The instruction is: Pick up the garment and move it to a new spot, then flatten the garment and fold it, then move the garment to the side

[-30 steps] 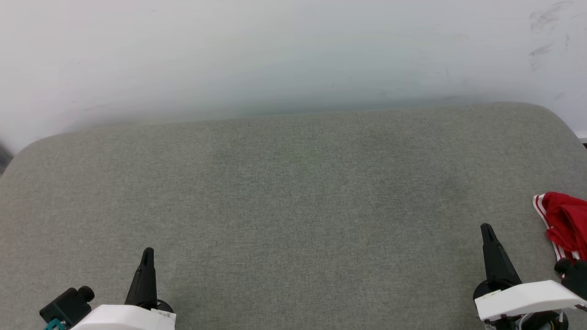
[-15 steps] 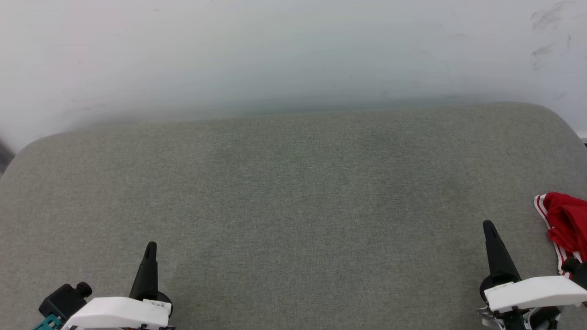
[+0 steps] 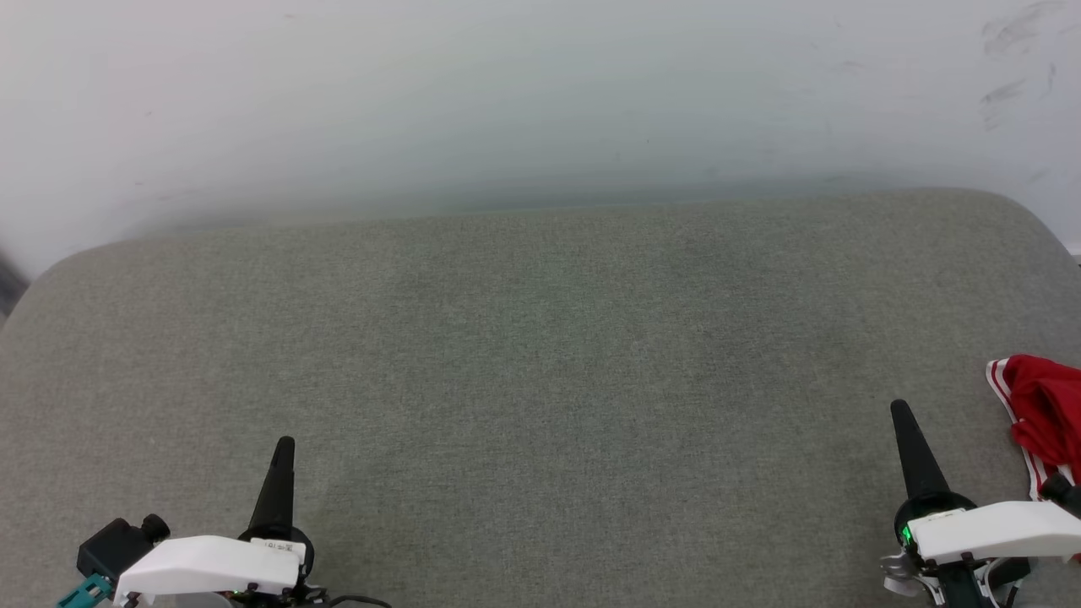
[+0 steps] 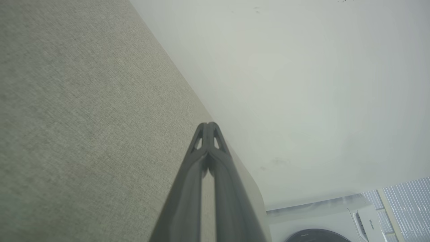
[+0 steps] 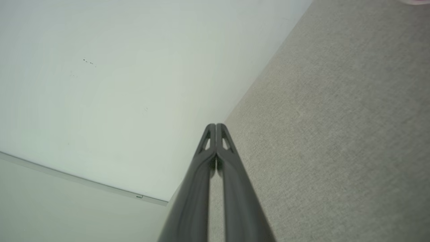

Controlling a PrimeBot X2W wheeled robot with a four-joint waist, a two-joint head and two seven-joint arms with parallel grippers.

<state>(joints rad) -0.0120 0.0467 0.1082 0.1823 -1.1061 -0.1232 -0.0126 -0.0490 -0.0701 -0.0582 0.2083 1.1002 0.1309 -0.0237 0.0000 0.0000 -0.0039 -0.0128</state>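
Surface: broad grey woven fabric surface [image 3: 540,380] with rounded far corners, backed by a pale wall [image 3: 507,101].
Garment: red jersey garment with red-and-white striped trim [image 3: 1043,405], lying on the fabric at the right edge of the head view, at mid-height. The frame cuts most of it off. The visible part is bunched, not flat.
Left gripper [image 3: 285,445]: lower left of the head view, dark fingers pressed together, holding nothing.
Right gripper [image 3: 898,409]: lower right, fingers closed tip to tip, empty. It is near the garment but apart from it.
Progress: the garment lies off to one side, with neither arm on it. This fits either a heap waiting to be picked up or a piece already set aside.
Unresolved: whether it is folded cannot be told, as too little of it shows.
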